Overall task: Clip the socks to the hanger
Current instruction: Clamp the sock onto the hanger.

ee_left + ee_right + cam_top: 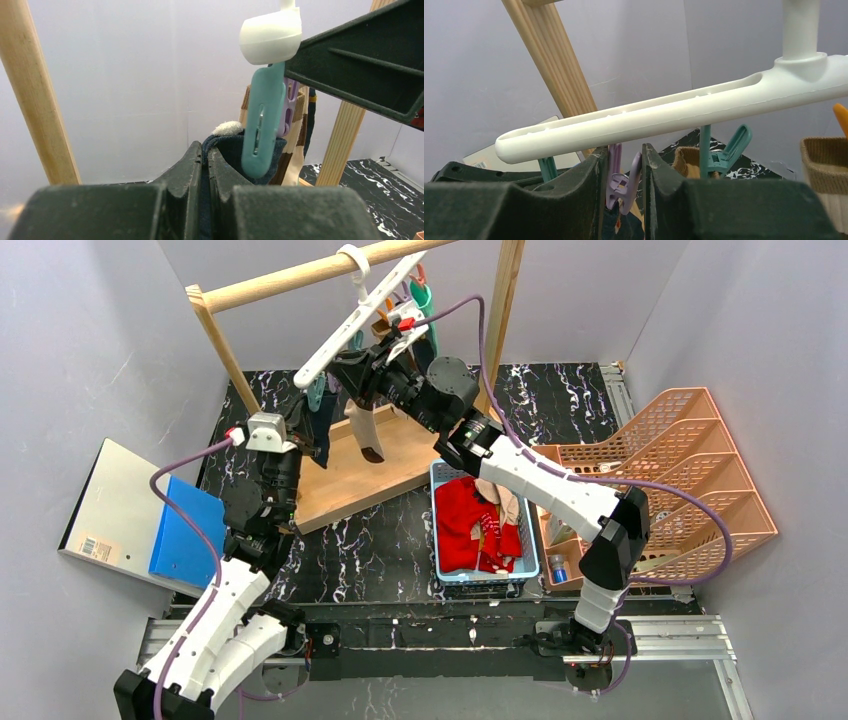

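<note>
At frame left, the left gripper (205, 150) had its jaws pinched shut on the dark navy sock (225, 145). The sock was limp and light, best held at the cuff, which sat up at the teal clip (262, 125). The hanger (345, 332) was stiff, light plastic and ran from lower-left to upper-right at top centre. The right gripper (624, 157) had narrow jaws squeezing the purple clip (622, 182).

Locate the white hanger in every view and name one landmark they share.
Top external: white hanger slants across upper centre, hooked over the wooden rack.
Left wrist: only its rounded end, top, right of centre.
Right wrist: its bar crosses mid-frame, left to right.
Shared landmark: the wooden rack's pale posts.
</note>
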Controlling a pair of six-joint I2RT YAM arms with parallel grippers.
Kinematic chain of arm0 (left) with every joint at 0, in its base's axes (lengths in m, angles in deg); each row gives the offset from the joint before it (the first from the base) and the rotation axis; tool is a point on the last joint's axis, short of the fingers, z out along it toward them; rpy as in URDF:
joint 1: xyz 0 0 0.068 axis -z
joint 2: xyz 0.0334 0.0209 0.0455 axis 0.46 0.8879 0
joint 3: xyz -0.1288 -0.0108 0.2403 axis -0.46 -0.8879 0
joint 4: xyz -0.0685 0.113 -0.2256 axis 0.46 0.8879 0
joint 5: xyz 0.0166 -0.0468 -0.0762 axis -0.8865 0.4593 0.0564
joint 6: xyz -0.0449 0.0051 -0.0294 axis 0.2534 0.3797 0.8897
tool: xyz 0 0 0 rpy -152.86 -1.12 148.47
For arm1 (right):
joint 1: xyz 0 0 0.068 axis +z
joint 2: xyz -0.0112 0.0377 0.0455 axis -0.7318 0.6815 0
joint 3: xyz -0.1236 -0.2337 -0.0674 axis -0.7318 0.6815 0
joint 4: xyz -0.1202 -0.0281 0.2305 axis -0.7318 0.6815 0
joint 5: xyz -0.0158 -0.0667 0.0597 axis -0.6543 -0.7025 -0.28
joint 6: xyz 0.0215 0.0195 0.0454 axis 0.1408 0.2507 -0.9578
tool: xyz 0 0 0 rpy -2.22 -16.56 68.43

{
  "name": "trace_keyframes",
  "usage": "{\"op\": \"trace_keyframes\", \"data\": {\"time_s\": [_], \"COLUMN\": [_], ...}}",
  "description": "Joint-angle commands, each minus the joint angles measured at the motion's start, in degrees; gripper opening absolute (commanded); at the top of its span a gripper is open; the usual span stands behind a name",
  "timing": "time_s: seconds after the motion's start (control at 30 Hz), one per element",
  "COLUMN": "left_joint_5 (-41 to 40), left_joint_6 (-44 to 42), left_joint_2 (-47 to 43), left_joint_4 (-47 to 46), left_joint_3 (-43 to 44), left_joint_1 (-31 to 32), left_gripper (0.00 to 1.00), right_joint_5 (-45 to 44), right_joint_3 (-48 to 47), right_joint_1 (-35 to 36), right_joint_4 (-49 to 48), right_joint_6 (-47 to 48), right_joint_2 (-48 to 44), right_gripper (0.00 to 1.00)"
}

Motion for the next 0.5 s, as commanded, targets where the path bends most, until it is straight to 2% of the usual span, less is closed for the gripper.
{"op": "trace_keyframes", "data": {"time_s": [0.0, 0.47], "left_joint_5": [-0.7, -0.92], "left_joint_6": [2.21, 4.06], "left_joint_2": [-2.17, -2.09], "left_joint_4": [-2.37, -4.04], "left_joint_3": [-0.89, -2.53], "left_joint_1": [-0.34, -0.34], "left_gripper": [0.0, 0.0], "right_joint_5": [1.22, -0.52], "right_joint_3": [2.54, 3.88], "right_joint_1": [0.48, 0.44], "right_joint_4": [-1.27, -2.19], "right_joint_6": [-3.58, -8.33], "right_joint_2": [-2.17, -2.01], "right_gripper": [0.01, 0.01]}}
